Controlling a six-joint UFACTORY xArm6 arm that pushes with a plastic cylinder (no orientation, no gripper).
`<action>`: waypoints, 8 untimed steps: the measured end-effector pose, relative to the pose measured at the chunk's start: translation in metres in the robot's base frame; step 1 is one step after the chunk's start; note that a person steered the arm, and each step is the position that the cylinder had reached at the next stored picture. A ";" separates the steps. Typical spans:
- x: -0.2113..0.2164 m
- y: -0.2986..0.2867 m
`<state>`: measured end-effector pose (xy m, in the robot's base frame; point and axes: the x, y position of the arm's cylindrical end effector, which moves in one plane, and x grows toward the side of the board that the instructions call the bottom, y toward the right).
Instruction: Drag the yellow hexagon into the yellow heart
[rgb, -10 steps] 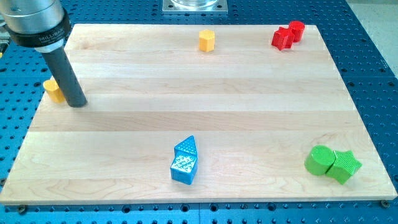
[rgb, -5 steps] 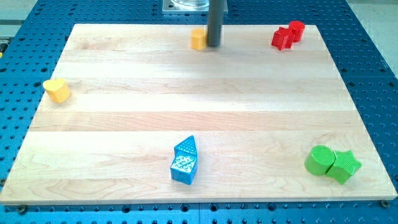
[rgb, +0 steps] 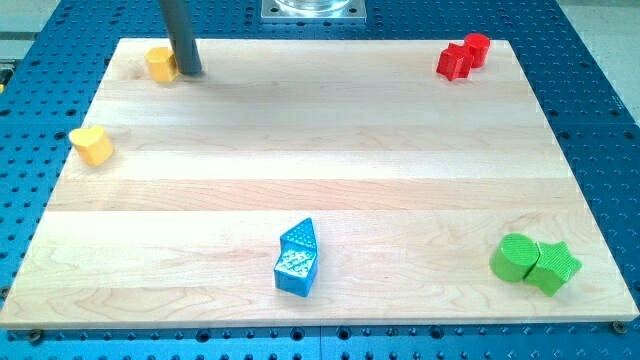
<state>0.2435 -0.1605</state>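
Yellow hexagon (rgb: 160, 63) sits near the top left corner of the wooden board (rgb: 320, 150), and my tip (rgb: 190, 73) is touching its right side; the tip is just a plain rod, so it grips nothing. The yellow heart (rgb: 91, 145) lies below it by the board's left edge, well apart from the hexagon. Two red blocks (rgb: 463, 55) sit at the top right, two blue blocks (rgb: 297, 259) at the bottom middle, and two green blocks (rgb: 534, 262) at the bottom right.

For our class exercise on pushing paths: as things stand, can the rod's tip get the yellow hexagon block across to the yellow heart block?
Probably yes. My tip sits against the yellow hexagon block's right side, and no block lies between it and the yellow heart block.
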 end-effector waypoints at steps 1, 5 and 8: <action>-0.016 -0.028; 0.098 -0.122; 0.123 -0.129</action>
<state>0.3663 -0.2897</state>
